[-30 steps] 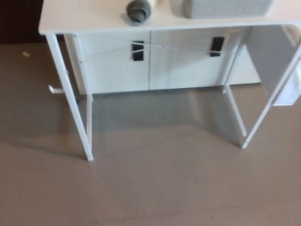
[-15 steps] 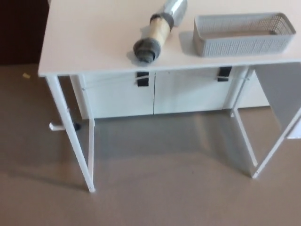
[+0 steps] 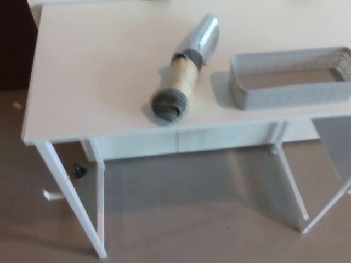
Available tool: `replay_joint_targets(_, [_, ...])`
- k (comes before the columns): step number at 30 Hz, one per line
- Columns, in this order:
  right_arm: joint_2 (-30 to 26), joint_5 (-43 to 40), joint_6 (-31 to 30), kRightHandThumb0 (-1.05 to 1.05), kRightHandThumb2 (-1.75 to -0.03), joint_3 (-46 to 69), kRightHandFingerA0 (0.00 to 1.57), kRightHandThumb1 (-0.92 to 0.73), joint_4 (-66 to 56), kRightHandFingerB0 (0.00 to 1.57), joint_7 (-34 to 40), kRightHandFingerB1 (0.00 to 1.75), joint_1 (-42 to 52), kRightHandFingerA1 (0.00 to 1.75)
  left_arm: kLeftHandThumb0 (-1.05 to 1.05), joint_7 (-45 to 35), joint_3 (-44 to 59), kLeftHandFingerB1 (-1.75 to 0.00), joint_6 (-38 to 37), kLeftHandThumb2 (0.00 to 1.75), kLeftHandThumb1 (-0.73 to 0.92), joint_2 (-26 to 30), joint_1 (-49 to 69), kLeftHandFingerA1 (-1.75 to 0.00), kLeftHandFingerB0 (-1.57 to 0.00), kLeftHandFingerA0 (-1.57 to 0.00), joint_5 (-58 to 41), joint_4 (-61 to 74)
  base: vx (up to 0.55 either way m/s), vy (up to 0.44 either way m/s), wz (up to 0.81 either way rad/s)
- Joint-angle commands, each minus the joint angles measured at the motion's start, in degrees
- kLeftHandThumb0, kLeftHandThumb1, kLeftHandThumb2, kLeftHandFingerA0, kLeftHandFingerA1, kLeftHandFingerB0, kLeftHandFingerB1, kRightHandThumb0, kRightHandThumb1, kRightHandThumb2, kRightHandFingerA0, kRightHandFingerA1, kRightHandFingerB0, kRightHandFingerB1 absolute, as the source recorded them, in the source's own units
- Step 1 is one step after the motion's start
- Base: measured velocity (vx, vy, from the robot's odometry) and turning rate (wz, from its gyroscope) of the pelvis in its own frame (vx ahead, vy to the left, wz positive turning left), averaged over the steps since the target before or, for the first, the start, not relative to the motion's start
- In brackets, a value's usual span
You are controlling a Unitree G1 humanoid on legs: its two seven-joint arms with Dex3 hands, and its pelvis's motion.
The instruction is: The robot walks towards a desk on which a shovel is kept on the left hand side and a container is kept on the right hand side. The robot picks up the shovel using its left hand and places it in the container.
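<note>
Nothing on the desk is shifting between the earlier picture and this one; only the head camera is tilting and closing in, so the whole scene is sliding lower and more of the white desk [image 3: 93, 71] top is showing. The shovel [image 3: 184, 68] is lying on its side on the desktop, left of the container, with its dark grip end pointing toward the front edge, its pale wooden handle in the middle and its silver metal blade angling away toward the far right. The grey mesh container [image 3: 290, 82] is sitting just beside the shovel on the right, apart from it, its right end running out of the picture. White desk legs are standing on the brown floor [image 3: 186, 219] below. Neither robot hand is showing, so the state of the fingers cannot be told.
</note>
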State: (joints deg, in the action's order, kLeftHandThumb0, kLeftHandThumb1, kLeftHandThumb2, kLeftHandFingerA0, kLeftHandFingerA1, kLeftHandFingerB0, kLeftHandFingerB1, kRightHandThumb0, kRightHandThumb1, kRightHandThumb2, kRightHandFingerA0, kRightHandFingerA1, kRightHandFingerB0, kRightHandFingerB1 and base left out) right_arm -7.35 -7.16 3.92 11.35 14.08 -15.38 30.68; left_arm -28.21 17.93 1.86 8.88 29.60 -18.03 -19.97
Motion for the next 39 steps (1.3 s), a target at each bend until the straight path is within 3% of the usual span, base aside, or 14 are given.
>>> replay_joint_targets(1, [-0.47, -0.36, 1.11, -0.52, -0.77, 0.1, 0.9, -0.34, -1.14, 0.57, -0.2, 0.57, 0.79, 0.67, -0.23, 1.48, -1.24, -0.35, -2.05, 0.59, 0.61, -1.65, 2.05, -0.4, -0.33, -0.43, 0.7, 3.63, 0.24, 0.218, 0.09])
replay_joint_targets(11, [1.11, -1.93, -2.54, -0.5, -0.75, 0.28, 0.9, -0.33, -5.39, 0.59, 0.15, 0.58, 2.11, 0.67, -0.19, 8.66, -4.56, -0.35, -0.66, 0.57, 0.59, -10.01, 7.42, -0.39, -0.36, -0.45, 1.74, 13.96, 0.17, 0.048, 0.05])
replay_joint_targets(17, [1.48, -1.87, -1.72, -0.44, -0.76, 0.69, 0.88, -0.32, -2.82, 0.56, -0.04, 0.59, 0.83, 0.69, -0.2, 8.34, -7.05, -0.35, -1.85, 0.57, 0.6, -9.97, 8.97, -0.4, -0.36, -0.44, 3.79, 14.68, 0.21, -0.296, 0.01])
replay_joint_targets(19, [1.16, -1.78, -0.63, -0.46, -0.76, 1.05, 0.89, -0.33, -1.04, 0.57, -0.14, 0.58, -0.41, 0.68, -0.29, 8.62, -7.71, -0.4, -1.74, 0.64, 0.54, -9.39, 7.92, -0.43, -0.36, -0.4, 4.47, 13.77, 0.18, -0.357, 0.03])
replay_joint_targets(24, [1.34, -1.69, 0.15, -0.44, -0.76, 1.05, 0.88, -0.33, -0.32, 0.56, -0.14, 0.59, -0.14, 0.69, -0.29, 8.89, -8.15, -0.41, -2.09, 0.64, 0.52, -8.9, 7.9, -0.45, -0.37, -0.43, 4.81, 13.21, 0.05, 0.013, -0.1])
replay_joint_targets(25, [1.27, -1.82, 0.17, -0.44, -0.77, 1.12, 0.88, -0.33, -0.35, 0.56, -0.25, 0.59, 0.02, 0.69, -0.22, 9.05, -8.33, -0.36, -2.18, 0.57, 0.58, -8.79, 7.61, -0.4, -0.4, -0.47, 5.22, 12.94, 0.08, 0.09, -0.08])
replay_joint_targets(27, [1.32, -2.17, 1.33, -0.5, -0.76, 1.33, 0.9, -0.35, -0.33, 0.6, -0.76, 0.58, 0.73, 0.67, -0.28, 8.7, -8.55, -0.41, -2.45, 0.64, 0.53, -8.61, 7.51, -0.44, -0.37, -0.42, 5.33, 12.4, 0.13, 0.13, -0.02])
replay_joint_targets(28, [1.5, -2.32, 1.18, -0.52, -0.75, 1.52, 0.91, -0.34, -0.19, 0.62, -0.66, 0.57, 1.08, 0.66, -0.21, 8.53, -8.64, -0.35, -2.76, 0.57, 0.59, -8.41, 7.66, -0.4, -0.39, -0.46, 5.39, 12.01, 0.14, 0.166, 0.93])
replay_joint_targets(39, [1.69, -2.0, 1.05, -0.47, -0.76, 1.28, 0.87, -0.32, -0.15, 0.57, -0.66, 0.58, 2.01, 0.68, -0.22, 9.28, -8.7, -0.36, -3.13, 0.58, 0.6, -6.97, 7.35, -0.41, -0.39, -0.5, 5.86, 10.87, 0.06, 0.045, 0.01])
